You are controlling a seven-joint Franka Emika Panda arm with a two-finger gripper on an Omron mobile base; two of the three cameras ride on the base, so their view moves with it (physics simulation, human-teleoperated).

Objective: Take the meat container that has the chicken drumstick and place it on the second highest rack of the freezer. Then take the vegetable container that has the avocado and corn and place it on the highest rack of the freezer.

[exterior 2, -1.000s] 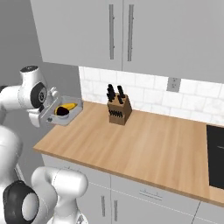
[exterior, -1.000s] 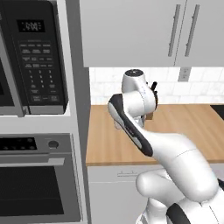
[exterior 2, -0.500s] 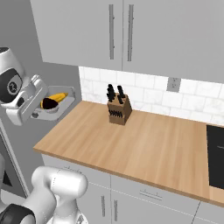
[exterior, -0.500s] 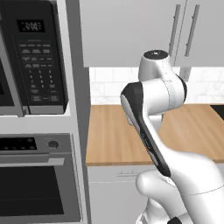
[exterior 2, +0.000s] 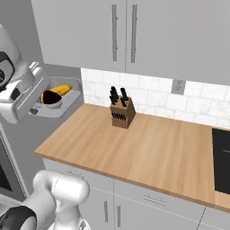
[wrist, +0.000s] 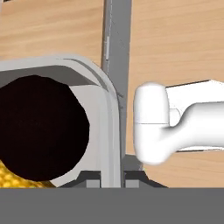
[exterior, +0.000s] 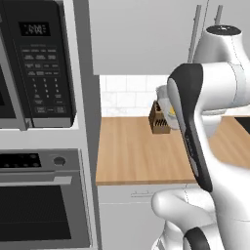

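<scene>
The vegetable container [exterior 2: 67,102] is a pale grey tray held in the air off the counter's left end, beside the tall grey side panel. The yellow corn [exterior 2: 57,91] and the dark avocado [exterior 2: 51,103] lie inside it. My gripper [exterior 2: 36,108] is shut on the tray's near wall. In the hand view the fingertips [wrist: 92,178] pinch the container's rim [wrist: 111,109], with the avocado [wrist: 39,127] large at the left and a bit of corn [wrist: 15,178] under it. In the left base view my arm hides most of the tray [exterior: 163,95]. The freezer and the meat container are out of view.
A knife block [exterior 2: 122,110] stands at the back of the wooden counter [exterior 2: 148,148]. A dark cooktop [exterior 2: 222,157] lies at the right. A microwave [exterior: 39,63] above an oven [exterior: 41,205] fills the column at the left. Wall cabinets [exterior 2: 134,36] hang overhead.
The arm has risen and swung, carrying the tray up off the counter's left end and a little leftward. The grip has stayed shut.
</scene>
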